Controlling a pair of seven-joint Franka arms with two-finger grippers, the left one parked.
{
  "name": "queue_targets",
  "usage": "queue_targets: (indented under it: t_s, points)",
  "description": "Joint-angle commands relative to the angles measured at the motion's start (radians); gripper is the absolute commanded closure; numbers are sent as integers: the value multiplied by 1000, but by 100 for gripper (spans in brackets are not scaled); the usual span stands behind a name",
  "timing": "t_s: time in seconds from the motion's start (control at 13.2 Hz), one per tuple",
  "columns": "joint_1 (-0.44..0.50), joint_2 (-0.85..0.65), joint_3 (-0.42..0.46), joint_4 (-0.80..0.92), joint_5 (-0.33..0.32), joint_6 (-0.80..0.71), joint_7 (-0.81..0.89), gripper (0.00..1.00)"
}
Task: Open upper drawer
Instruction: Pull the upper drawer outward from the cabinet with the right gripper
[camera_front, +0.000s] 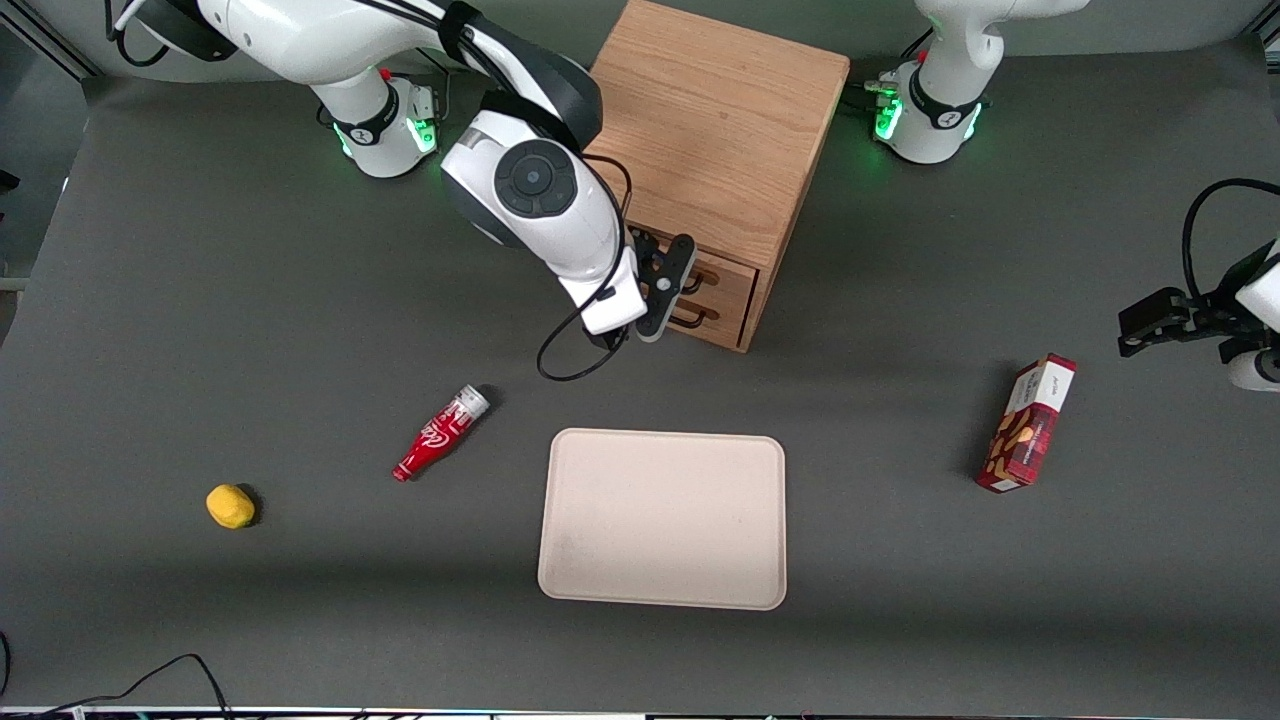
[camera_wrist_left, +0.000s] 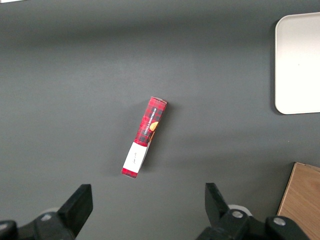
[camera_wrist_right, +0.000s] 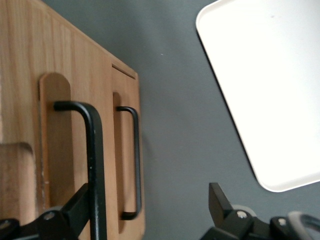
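Upper drawer (camera_front: 722, 268) shut in the cabinet (camera_front: 715, 140), arm angled down in front of it, gripper (camera_wrist_right: 150, 210) fingers (camera_wrist_right: 75, 212) spread wide, one touching the drawer's black handle (camera_wrist_right: 92, 150).

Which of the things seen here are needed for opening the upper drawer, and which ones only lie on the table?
Needed: upper drawer, its black handle, gripper open at that handle.

Only lying about: lower drawer, beige tray, red bottle, yellow lemon, red snack box.
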Motion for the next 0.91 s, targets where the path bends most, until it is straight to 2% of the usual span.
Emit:
queue_targets:
  t_s: [0.0, 0.53, 0.84]
  points:
    - [7, 16, -45, 24, -27, 10, -84, 0]
    - [30, 60, -147, 143, -21, 15, -176, 0]
    - [30, 71, -196, 159, -22, 91, -266, 0]
